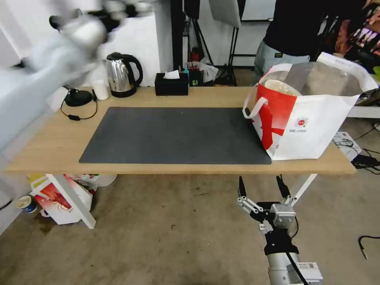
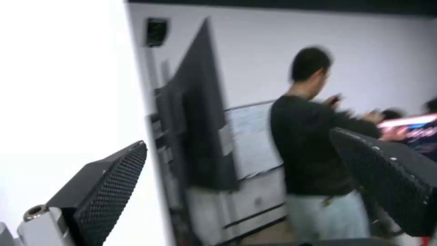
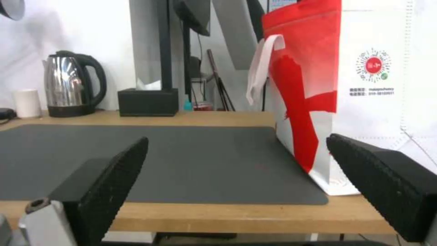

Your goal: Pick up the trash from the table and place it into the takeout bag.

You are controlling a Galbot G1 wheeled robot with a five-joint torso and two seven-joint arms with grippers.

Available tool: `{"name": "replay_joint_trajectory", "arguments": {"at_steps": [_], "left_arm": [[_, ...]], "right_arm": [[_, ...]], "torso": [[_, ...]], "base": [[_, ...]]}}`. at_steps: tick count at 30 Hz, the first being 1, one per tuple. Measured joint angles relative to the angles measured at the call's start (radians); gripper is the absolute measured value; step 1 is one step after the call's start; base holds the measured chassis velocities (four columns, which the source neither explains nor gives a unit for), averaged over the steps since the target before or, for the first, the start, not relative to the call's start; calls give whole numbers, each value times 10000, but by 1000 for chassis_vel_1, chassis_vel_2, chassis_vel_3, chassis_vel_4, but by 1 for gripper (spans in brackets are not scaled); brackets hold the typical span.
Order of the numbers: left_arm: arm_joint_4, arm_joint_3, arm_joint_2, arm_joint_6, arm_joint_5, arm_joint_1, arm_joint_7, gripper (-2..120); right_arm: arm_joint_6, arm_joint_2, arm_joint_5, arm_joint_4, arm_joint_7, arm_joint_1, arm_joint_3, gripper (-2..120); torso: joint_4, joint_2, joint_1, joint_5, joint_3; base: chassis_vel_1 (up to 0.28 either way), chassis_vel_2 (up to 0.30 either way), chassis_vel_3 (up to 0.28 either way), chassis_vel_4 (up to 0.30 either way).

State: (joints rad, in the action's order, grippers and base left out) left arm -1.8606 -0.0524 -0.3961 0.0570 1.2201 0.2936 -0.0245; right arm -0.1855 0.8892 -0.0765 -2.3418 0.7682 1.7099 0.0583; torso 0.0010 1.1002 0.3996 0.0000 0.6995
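Two empty grippers, jaws apart: left gripper (image 2: 241, 191) raised high, right gripper (image 1: 261, 189) a little above the light-wood table (image 1: 158, 99), near its front edge. Risk: the right arm clipping the boxy white-and-red takeout bag (image 1: 312, 122).

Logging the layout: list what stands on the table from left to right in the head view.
Black round base with cord → white cup → steel kettle → black tissue box → takeout bag, all on the table.
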Motion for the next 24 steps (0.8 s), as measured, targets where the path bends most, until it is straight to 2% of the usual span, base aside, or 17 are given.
{"name": "replay_joint_trajectory", "arguments": {"at_steps": [1,2,3,6,7,9,13,14,15,16,17,20,21,23,24], "left_arm": [[-63,-647,84,185,-195,889,0,100],[-63,-647,84,185,-195,889,0,100],[-193,-1650,110,324,-421,2142,-1,100],[-763,-4341,-218,378,-887,5261,41,100],[-763,-4341,-218,378,-887,5261,41,100],[-1218,-5822,-702,379,-1301,7083,56,100],[-1508,-6428,-1119,375,-1556,7794,63,100],[-2072,-6975,-1806,280,-1941,8369,83,100],[-2452,-7371,-2195,210,-2152,8727,87,100],[-2452,-7371,-2195,210,-2152,8727,87,100],[-2723,-7681,-2544,146,-2365,9084,87,100],[-3493,-8622,-4018,105,-3351,10659,-51,100],[-3493,-8622,-4018,105,-3351,10659,-51,100],[-3771,-8867,-4911,221,-4054,11418,-231,100],[-3808,-8884,-5017,243,-4159,11507,-255,100]], "right_arm": [[0,0,0,0,0,0,-1,100],[0,0,0,0,0,0,-1,100],[0,0,0,0,0,0,0,100],[1,0,0,0,0,0,-1,100],[1,0,0,0,0,0,-1,100],[1,-1,-1,0,1,2,0,100],[1,0,0,0,0,0,-1,100],[1,-1,0,0,0,0,0,100],[1,-1,0,0,0,0,0,100],[1,-1,0,0,0,0,0,100],[1,-1,0,0,0,-1,-1,100],[1,0,0,0,0,0,0,100],[1,0,0,0,0,0,0,100],[2,0,-1,0,0,0,-1,100],[1,0,-1,0,0,0,-1,100]], "torso": [[-3,0,-1,-3,1],[-3,0,-1,-3,1],[-11,-1,2,-14,4],[-18,-2,4,6,3],[-18,-2,4,6,3],[-8,-1,2,-3,3],[-5,-1,2,1,3],[-16,-2,4,-4,4],[-20,-2,4,4,4],[-20,-2,4,4,4],[-17,-3,3,9,3],[-8,-2,3,4,3],[-8,-2,3,4,3],[-1,-2,2,-4,3],[-1,-2,2,-5,3]], "base": [[0,0,0,0],[0,0,0,0],[0,0,0,0],[0,0,0,0],[0,0,0,0],[0,0,0,0],[0,0,0,0],[0,0,0,0],[0,0,0,0],[0,0,0,0],[0,0,0,0],[0,0,0,0],[0,0,0,0],[0,0,0,0],[0,0,0,0]]}}
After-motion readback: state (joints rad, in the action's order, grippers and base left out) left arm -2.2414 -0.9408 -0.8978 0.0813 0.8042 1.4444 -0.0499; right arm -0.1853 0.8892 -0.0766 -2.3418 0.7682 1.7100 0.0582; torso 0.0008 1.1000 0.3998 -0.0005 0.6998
